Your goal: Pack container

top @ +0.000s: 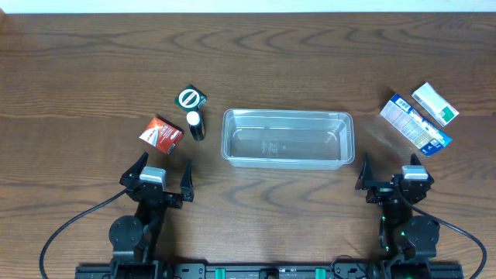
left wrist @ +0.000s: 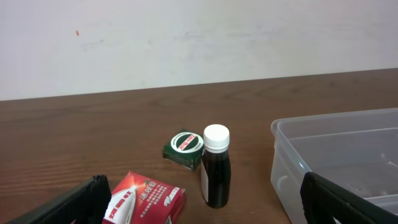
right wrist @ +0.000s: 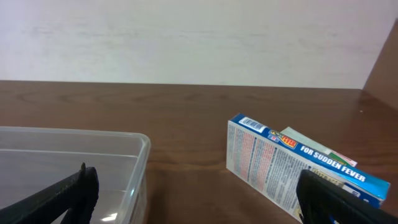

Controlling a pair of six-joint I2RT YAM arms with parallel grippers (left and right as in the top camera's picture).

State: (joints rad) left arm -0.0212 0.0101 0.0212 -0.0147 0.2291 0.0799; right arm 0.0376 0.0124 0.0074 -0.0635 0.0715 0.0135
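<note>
The container [top: 287,138], a clear shallow plastic tub, lies mid-table with nothing in it; its corner shows in the left wrist view [left wrist: 336,155] and the right wrist view [right wrist: 93,162]. Left of it stand a red box [top: 160,132] [left wrist: 144,199], a dark bottle with a white cap [top: 195,125] [left wrist: 215,167] and a green box [top: 191,98] [left wrist: 185,147]. At the right lie a blue and white box [top: 415,123] [right wrist: 292,168] and a white and green box [top: 435,104]. My left gripper [top: 156,175] [left wrist: 202,214] and right gripper [top: 393,177] [right wrist: 199,214] stand open near the front edge, holding nothing.
Dark wood table [top: 256,62] runs back to a pale wall [left wrist: 199,43]. Cables and the arm bases [top: 263,267] line the front edge.
</note>
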